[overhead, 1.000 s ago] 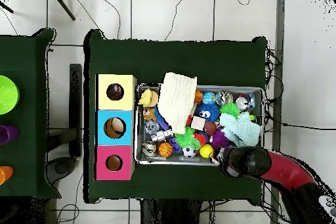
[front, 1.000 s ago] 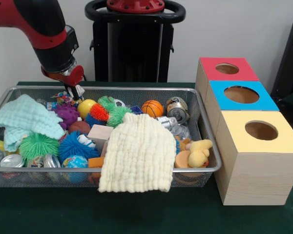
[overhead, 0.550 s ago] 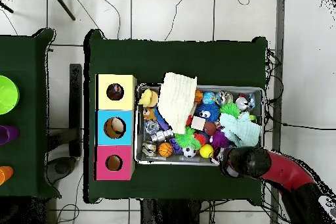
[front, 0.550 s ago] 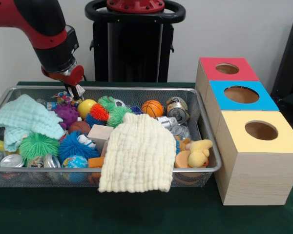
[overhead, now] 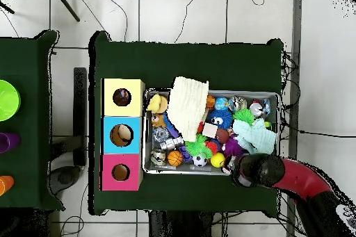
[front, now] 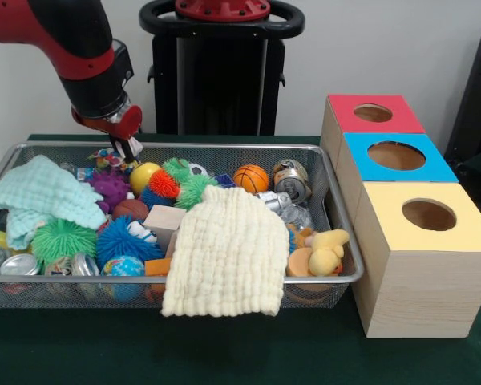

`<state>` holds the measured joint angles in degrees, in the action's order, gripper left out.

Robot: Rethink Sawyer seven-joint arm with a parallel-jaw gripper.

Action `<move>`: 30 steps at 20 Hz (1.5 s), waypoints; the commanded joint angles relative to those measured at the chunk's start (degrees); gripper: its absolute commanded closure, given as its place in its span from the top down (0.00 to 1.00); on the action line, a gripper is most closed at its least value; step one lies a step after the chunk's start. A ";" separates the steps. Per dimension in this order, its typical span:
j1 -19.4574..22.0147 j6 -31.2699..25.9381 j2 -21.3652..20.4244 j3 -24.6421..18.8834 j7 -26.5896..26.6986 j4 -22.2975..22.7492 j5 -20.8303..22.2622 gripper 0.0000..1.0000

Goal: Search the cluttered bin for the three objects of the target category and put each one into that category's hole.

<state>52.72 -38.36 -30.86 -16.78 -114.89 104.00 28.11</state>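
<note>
Claw hangs over the wire bin's far rim, tips too small to tell if spread or pinched. Just below it: yellow ball, purple spiky ball. Basketball and can sit farther along the same rim. Cream cloth drapes the opposite rim. Red, blue and yellow hole boxes stand on the counter, side by side, touching.

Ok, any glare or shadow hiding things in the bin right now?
Front view: even light, only small highlights on the crushed cans; the yellow cloth throws a faint shadow on the green table. Overhead view: the arm's wrist hides the pincer and the wire bin's near corner.
</note>
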 commanded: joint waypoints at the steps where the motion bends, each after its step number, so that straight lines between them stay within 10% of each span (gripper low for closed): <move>1: -2.93 -12.45 -0.41 -3.41 11.22 -2.45 1.39 0.00; 30: -5.44 -22.98 -4.82 -5.02 9.37 -7.74 -1.61 0.00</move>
<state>47.78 -56.08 -35.40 -16.97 -114.89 100.58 27.66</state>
